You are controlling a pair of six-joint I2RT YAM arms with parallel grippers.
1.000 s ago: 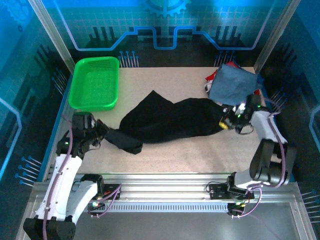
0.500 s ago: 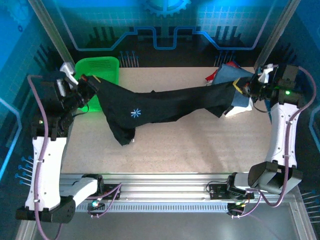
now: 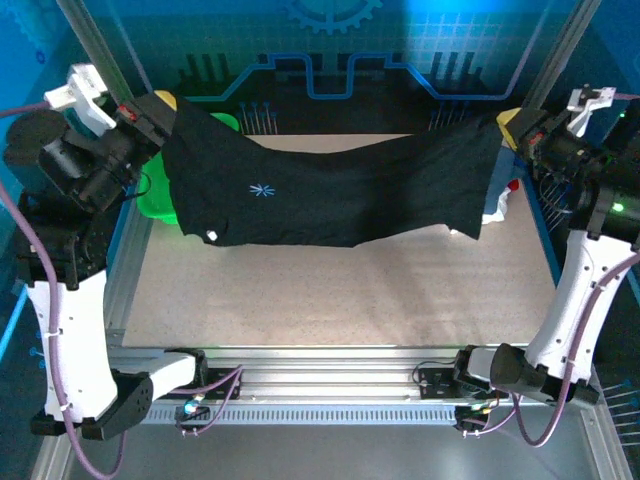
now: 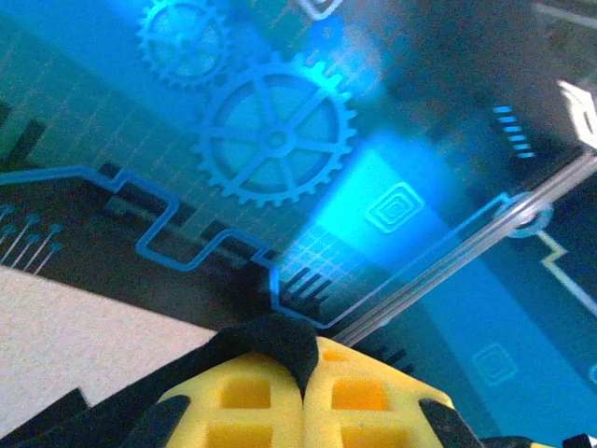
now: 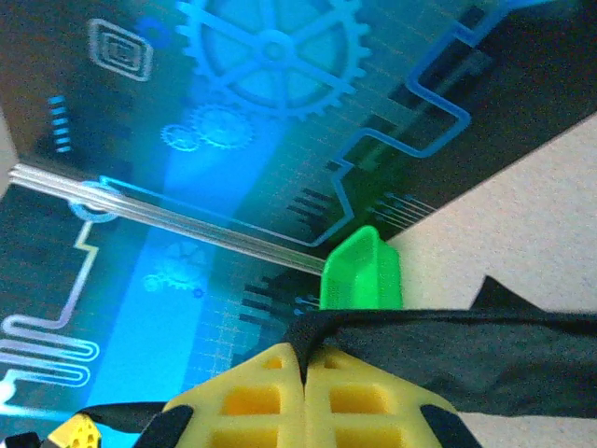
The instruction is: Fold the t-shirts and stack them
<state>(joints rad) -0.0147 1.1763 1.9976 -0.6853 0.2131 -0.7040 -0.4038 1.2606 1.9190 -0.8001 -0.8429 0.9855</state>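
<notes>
Counter (image 3: 340, 290) below: black t-shirt (image 3: 330, 200) hangs limp and light, sagging mid-span. Left claw (image 3: 158, 103) and right claw (image 3: 508, 122) each clenched on its upper edge; corners look like the best holds.

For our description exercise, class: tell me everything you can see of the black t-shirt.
The black t-shirt is soft, dark cloth with a small light-blue starburst logo and a white spot near its lower left corner. It hangs stretched wide in the air, sagging in the middle, held clear of the table. The left fingers pinch one top corner, the right fingers the other.
</notes>
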